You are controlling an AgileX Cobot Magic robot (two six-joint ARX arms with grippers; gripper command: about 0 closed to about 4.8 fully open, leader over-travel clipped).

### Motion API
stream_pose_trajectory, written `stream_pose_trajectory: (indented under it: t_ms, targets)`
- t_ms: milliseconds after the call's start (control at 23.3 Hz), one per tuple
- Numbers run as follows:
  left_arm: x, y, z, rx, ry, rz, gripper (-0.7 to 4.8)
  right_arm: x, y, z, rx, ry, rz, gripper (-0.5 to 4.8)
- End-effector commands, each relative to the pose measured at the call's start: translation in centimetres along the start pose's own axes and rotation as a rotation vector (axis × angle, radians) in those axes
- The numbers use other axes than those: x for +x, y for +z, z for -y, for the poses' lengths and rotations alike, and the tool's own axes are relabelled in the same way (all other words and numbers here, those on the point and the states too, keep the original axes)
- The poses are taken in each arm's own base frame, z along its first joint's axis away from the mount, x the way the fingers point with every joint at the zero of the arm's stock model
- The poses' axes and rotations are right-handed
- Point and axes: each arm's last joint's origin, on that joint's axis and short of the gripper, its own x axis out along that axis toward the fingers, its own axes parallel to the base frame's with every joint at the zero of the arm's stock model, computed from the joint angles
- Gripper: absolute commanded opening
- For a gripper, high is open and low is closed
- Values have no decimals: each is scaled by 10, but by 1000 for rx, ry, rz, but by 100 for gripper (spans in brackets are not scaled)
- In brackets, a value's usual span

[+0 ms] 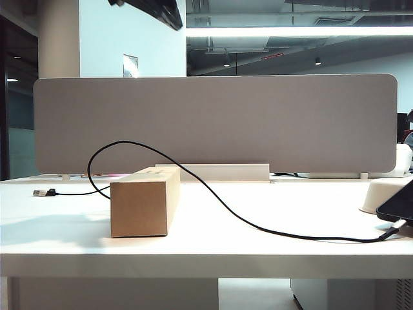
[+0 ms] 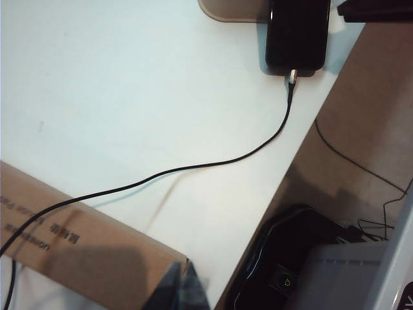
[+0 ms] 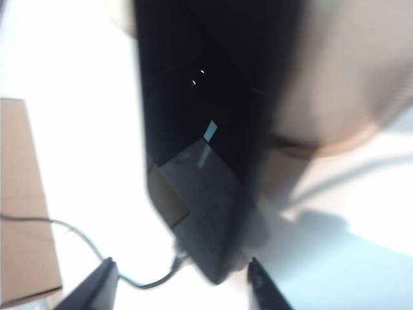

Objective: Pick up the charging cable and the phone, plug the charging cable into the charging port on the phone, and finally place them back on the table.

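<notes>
Right wrist view: phone (image 3: pixel 200 148) between open right gripper (image 3: pixel 181 284) fingertips

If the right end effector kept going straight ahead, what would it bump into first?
Probably the phone: it lies right ahead between the open right end effector's fingers, with the cable plugged in. The picture is blurry, so depth is unclear.

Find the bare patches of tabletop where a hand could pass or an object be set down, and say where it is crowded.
Bare: the table between the cardboard box and the dish, crossed only by the charging cable; also the front-left corner beside the box. Crowded: the right edge, where the phone, dish and open right pincer gather. The shut left pincer is held high above the table.
</notes>
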Motion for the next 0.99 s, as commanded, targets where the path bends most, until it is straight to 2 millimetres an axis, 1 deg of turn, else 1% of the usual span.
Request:
stream_pose_trajectory:
  t_ms: [43, 86, 129, 172, 386, 558, 687, 730, 816, 902, 988]
  targets:
    - [-21, -3, 3, -5, 23, 25, -6, -11, -7, -23, -177, 89, 28, 144]
    - [-25, -6, 4, -11, 38, 11, -6, -15, -13, -35, -296, 124, 35, 56]
    - [-31, -10, 2, -25, 52, 4, -6, -20, -19, -44, -364, 152, 44, 10]
    - [-33, -10, 3, -27, 55, 10, -6, -23, -22, -49, -394, 165, 56, -3]
    - [-42, -10, 7, -15, 65, 35, -6, -44, -34, -66, -497, 170, 175, -2]
    - [-44, -10, 8, -14, 63, 41, -6, -65, -45, -74, -585, 158, 303, -2]
    - [-43, -12, 8, -23, 57, 25, -6, -79, -54, -76, -650, 141, 384, -2]
    - [-42, -13, 8, -27, 55, 21, -6, -82, -57, -77, -657, 140, 403, -2]
    - [-39, -16, 8, -41, 41, -6, -6, -89, -69, -72, -689, 149, 506, -2]
    - [-37, -18, 8, -45, 38, -14, -6, -88, -74, -67, -704, 171, 548, -2]
    - [-37, -18, 8, -46, 36, -18, -6, -85, -82, -57, -706, 172, 609, -2]
